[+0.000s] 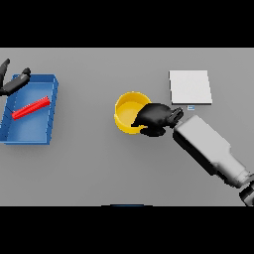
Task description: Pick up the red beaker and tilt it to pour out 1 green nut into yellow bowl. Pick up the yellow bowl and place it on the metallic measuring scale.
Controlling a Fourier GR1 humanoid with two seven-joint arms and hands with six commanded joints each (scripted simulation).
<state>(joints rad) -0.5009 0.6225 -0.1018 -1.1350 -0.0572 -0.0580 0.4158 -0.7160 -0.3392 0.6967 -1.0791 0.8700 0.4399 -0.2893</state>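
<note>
We grasp the round yellow bowl [130, 111] at its rim, right hand [155, 118] fingers curled on it; next, lift toward the flat metallic scale [190, 87]; left hand [14, 82] idles, fingers relaxed.

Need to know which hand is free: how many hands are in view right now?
2. The right hand is curled on the near-right rim of the yellow bowl; the left hand is at the far-left corner of the blue tray.
</note>
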